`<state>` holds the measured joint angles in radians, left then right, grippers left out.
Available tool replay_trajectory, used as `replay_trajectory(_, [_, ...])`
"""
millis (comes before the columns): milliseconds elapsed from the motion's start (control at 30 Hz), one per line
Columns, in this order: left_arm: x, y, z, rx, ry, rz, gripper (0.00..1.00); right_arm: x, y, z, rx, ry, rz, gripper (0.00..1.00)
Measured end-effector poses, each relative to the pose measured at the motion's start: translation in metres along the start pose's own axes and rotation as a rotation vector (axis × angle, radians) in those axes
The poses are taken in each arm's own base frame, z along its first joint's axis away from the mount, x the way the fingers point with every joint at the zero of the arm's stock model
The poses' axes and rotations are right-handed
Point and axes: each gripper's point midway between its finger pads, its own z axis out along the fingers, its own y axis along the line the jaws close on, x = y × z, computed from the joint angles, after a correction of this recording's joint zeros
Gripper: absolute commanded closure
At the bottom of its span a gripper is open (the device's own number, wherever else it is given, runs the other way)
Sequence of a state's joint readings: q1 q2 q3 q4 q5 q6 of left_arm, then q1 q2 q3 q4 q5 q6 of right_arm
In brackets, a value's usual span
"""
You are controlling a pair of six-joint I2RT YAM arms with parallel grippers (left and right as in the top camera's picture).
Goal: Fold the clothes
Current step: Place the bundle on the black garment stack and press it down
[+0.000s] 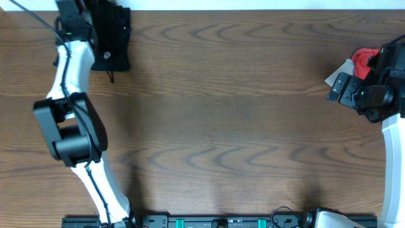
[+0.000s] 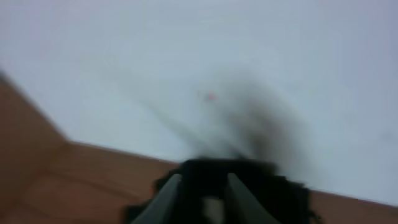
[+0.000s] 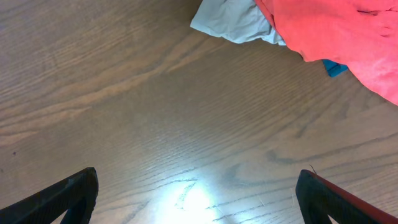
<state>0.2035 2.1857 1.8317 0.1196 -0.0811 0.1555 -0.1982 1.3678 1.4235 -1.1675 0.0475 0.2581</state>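
A black garment point(image 1: 111, 37), folded with a small white logo, lies at the table's far left edge. My left gripper point(image 1: 87, 18) is raised clear of it. In the blurred left wrist view the two fingers point(image 2: 208, 186) stand close together with the black garment point(image 2: 273, 186) between and behind them. My right gripper point(image 1: 337, 88) is wide open and empty above bare wood point(image 3: 196, 199). Just beyond it lies a pile with a red garment point(image 3: 336, 28) on a light grey one point(image 3: 230, 22). The pile also shows in the overhead view point(image 1: 361, 60).
A bit of blue cloth point(image 3: 336, 67) peeks from under the red garment. The wooden table point(image 1: 221, 114) ends at a white strip along the far edge. A black rail point(image 1: 215, 221) runs along the front edge between the arm bases.
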Motion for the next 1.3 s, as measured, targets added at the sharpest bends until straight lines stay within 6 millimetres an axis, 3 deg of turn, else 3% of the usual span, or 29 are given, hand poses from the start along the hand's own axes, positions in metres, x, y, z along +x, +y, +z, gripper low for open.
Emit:
replay_trajectory(67, [0.011, 0.017, 0.000, -0.029, 0.049, 0.000, 0.80, 0.000, 0.000, 0.000, 0.000, 0.000, 0.000, 0.01])
replay_trajectory(267, [0.078, 0.056, 0.018, -0.093, 0.204, -0.007, 0.80, 0.000, 0.000, 0.000, -0.001, 0.000, 0.000, 0.01])
replay_trajectory(467, [0.139, 0.052, 0.039, -0.090, 0.305, 0.001, 0.80, 0.000, 0.001, 0.000, -0.003, 0.001, 0.000, 0.01])
replay_trajectory(533, [0.149, 0.050, 0.042, -0.092, 0.319, 0.005, 0.80, 0.000, 0.001, 0.000, -0.003, 0.001, 0.000, 0.01])
replay_trajectory(933, [0.131, 0.052, 0.042, -0.098, 0.268, -0.001, 0.81, 0.001, 0.000, 0.000, -0.003, 0.005, 0.000, 0.01])
replay_trajectory(1133, [0.074, 0.044, 0.012, -0.026, 0.212, -0.012, 0.81, 0.001, 0.001, 0.000, -0.003, 0.003, 0.000, 0.01])
replay_trajectory(1300, [0.024, 0.015, -0.021, 0.103, 0.152, -0.012, 0.81, -0.001, 0.001, 0.000, -0.005, -0.004, 0.000, 0.01])
